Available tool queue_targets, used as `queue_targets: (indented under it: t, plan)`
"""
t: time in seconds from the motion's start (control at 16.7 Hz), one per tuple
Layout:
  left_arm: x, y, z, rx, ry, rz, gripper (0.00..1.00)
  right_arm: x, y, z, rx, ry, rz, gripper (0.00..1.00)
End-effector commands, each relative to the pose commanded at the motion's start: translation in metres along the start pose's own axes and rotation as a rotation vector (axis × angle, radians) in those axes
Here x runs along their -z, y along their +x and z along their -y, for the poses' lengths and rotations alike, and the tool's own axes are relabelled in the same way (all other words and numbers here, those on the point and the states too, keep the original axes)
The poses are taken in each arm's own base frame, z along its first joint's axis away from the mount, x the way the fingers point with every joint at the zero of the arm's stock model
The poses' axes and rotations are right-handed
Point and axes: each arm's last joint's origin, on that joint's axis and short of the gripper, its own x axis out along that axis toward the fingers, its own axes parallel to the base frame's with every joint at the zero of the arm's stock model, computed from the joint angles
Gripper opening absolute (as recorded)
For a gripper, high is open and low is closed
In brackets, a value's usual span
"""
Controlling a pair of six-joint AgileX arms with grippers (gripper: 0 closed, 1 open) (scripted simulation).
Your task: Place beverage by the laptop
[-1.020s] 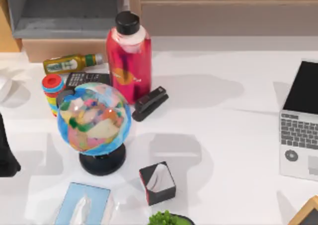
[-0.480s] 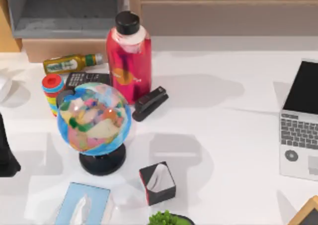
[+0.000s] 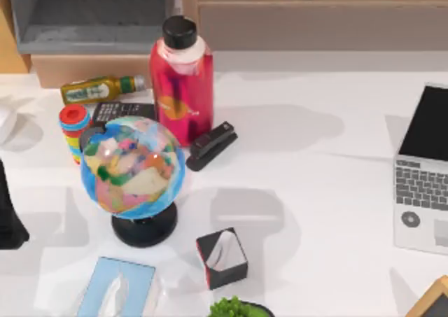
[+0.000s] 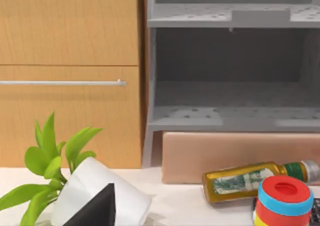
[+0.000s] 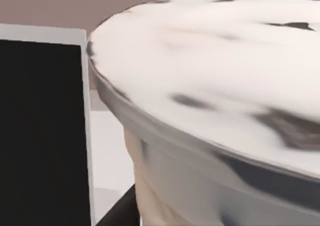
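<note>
Beverage [image 5: 215, 86] close beside laptop [image 5: 40, 131] screen, right wrist view.

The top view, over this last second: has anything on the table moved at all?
Nothing visibly changed. The red bottle, globe, stapler, small tissue box and laptop all sit where they were, and the dark shape at the table's left edge has not shifted.

Counted around one globe [image 3: 133, 164]: two bottles, one tall red [image 3: 182, 82] and one small green-yellow [image 3: 101, 89]; two tissue boxes, one black [image 3: 222, 258], one blue [image 3: 115, 289]; one stapler [image 3: 211, 145]; one laptop [image 3: 423, 170]; one beverage [image 5: 215, 111].
</note>
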Motion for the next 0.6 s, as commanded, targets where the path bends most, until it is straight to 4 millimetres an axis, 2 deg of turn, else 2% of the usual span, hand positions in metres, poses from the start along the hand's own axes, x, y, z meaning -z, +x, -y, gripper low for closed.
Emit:
queue_targets:
  t: [0.24,0.6]
  plan:
    - [0.0,0.0,0.0,0.0,0.0,0.0,1.0,0.0,0.0,0.0,0.0,0.0,0.0,0.98]
    - [0.0,0.0,0.0,0.0,0.0,0.0,1.0,0.0,0.0,0.0,0.0,0.0,0.0,1.0]
